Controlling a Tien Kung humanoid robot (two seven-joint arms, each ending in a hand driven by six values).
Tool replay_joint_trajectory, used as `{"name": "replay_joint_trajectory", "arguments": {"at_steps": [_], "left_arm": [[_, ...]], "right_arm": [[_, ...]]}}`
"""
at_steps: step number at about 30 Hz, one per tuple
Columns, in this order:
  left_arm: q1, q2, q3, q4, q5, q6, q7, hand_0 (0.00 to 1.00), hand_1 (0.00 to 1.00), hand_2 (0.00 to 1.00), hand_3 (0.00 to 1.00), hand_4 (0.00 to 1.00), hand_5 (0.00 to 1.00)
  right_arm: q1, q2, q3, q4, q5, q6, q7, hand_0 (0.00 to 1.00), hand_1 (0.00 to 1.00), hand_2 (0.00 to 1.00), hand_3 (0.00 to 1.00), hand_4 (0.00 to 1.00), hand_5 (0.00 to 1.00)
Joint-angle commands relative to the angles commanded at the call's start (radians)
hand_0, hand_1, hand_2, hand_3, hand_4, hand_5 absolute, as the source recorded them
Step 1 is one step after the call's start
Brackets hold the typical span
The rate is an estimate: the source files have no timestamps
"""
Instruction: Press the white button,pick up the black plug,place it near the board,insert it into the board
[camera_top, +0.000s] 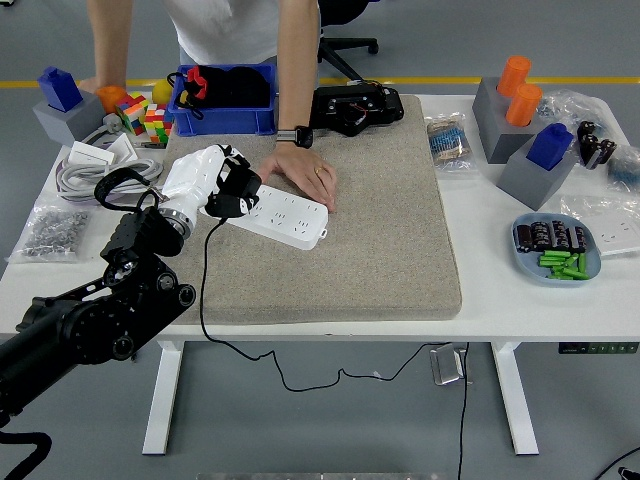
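A white power strip (285, 217) lies on the grey felt mat (380, 230), angled down to the right. My left hand (232, 187) hovers over the strip's left end, shut on the black plug (238, 194). The plug's black cord (205, 300) hangs from the hand, over the table's front edge and down toward the floor. A person's hand (303, 171) rests flat on the strip's upper right part, holding it down. The white button on the strip is hidden under my hand. My right arm does not show.
A blue bin (222, 98), puzzle cubes (147, 118) and a coiled white cable (98, 176) sit at the back left. A black device (355, 106) lies at the mat's far edge. Grey holders (515, 120) and a blue dish (556, 250) stand to the right.
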Motion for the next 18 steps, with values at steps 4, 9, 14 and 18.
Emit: {"name": "replay_joint_trajectory", "arguments": {"at_steps": [4,9,14,18], "left_arm": [[-0.015,-0.010,0.021,0.041,-0.002,0.000,-0.002,0.294,0.210,0.226,0.356,0.461,0.002],[-0.028,-0.013,0.039,0.071,0.002,0.000,-0.003,0.294,0.210,0.226,0.356,0.461,0.002],[-0.035,-0.009,0.051,0.093,0.004,-0.003,-0.003,0.296,0.212,0.228,0.360,0.468,0.002],[-0.035,-0.003,0.059,0.102,0.007,-0.005,-0.004,0.295,0.212,0.227,0.359,0.465,0.002]], "right_arm": [[0.000,0.000,-0.003,0.000,0.001,0.000,0.000,0.763,0.641,0.622,0.606,0.657,0.412],[0.000,0.001,-0.002,-0.001,0.001,0.000,0.000,0.763,0.641,0.622,0.606,0.657,0.412],[0.002,0.001,-0.001,0.000,0.001,-0.001,0.000,0.763,0.640,0.622,0.605,0.657,0.412],[0.001,0.001,-0.001,0.000,0.001,-0.001,0.000,0.763,0.641,0.622,0.605,0.656,0.412]]}}
